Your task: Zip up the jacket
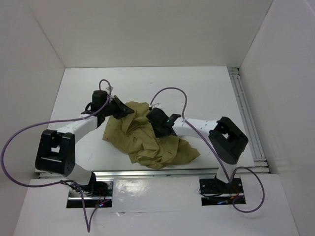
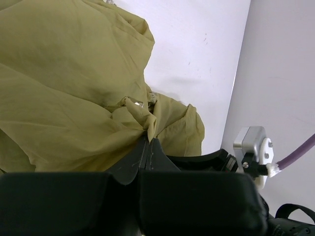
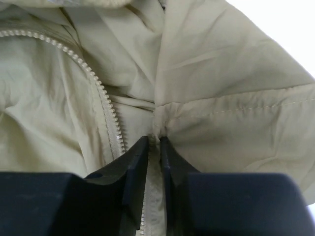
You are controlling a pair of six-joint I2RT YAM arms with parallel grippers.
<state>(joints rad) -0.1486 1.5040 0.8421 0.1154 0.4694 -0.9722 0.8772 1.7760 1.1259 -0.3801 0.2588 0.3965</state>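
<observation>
the jacket lay crumpled on the table between both arms. the left gripper was pinched tight on a fold of it; the right gripper clamped cloth beside the zipper.

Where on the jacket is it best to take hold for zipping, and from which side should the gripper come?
Probably the cloth strip right beside the zipper teeth, which lie exposed and face up on the jacket. Come from above, jaws straddling that edge, since the thin cloth folds easily into a pinch. The right gripper pinches a fold just there.
</observation>
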